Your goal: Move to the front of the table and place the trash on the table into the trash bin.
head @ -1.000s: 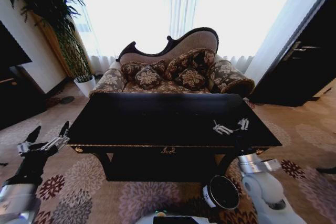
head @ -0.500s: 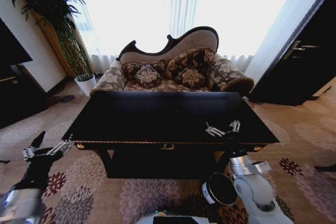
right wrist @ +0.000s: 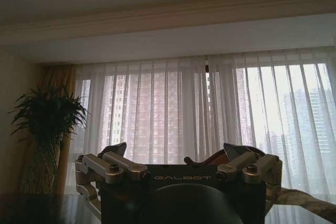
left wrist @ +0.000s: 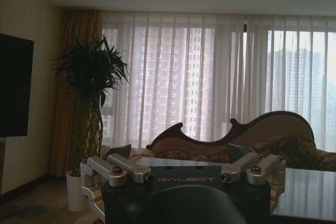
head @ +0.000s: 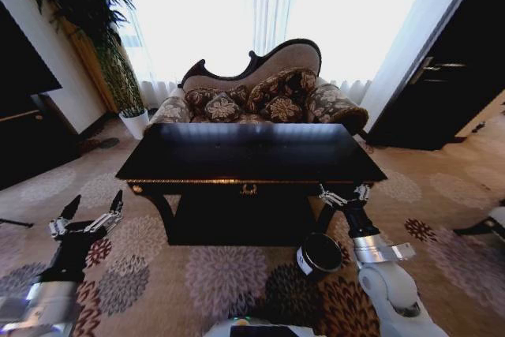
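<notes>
The large glossy black wooden table [head: 251, 151] with gold trim stands ahead of the robot, its top showing no trash that can be made out. The small round dark bin [head: 319, 254] sits on the carpet below the table's front right corner, just beside the right end effector [head: 345, 195] (fingers spread, empty). The left end effector [head: 85, 219], also open, hangs off the front left corner, farther from the bin

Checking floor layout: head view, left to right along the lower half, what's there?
Left gripper → table → trash bin → right gripper.
</notes>
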### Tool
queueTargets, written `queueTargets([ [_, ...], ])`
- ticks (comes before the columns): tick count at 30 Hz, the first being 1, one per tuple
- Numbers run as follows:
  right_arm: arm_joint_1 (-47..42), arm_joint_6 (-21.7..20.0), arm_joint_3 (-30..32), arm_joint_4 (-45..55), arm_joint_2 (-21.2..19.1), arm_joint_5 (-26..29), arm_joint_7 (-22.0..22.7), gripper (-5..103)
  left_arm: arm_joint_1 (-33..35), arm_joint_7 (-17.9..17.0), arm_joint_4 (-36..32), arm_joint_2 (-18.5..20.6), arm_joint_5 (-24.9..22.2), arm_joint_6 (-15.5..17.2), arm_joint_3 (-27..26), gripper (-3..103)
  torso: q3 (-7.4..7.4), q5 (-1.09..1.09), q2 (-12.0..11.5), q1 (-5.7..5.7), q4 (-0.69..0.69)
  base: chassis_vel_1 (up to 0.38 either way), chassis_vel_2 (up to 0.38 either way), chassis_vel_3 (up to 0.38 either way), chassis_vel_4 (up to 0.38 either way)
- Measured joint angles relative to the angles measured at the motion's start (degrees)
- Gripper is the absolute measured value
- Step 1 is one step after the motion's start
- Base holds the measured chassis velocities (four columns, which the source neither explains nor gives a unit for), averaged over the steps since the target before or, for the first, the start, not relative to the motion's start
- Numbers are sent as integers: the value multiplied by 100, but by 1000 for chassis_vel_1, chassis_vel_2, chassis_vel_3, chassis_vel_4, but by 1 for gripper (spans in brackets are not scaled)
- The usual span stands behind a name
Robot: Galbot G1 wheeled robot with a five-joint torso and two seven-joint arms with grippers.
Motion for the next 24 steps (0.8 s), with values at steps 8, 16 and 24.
queueTargets([
  [8,79,-29,127,-106,-55,59,-13,100,37,117,3,33,17,-76,-20,100,-2,-1,3,-5,0,367,-369,-366,353],
  [16,170,-39,121,-262,-1,40,-37,100,-41,267,55,44,177,-131,164,100,1,-1,-1,2,0,361,-363,-359,347],
  [24,201,-29,126,-352,-32,20,-53,100,-46,293,115,63,182,-186,171,100,1,-1,-1,3,0,326,-341,-337,356],
])
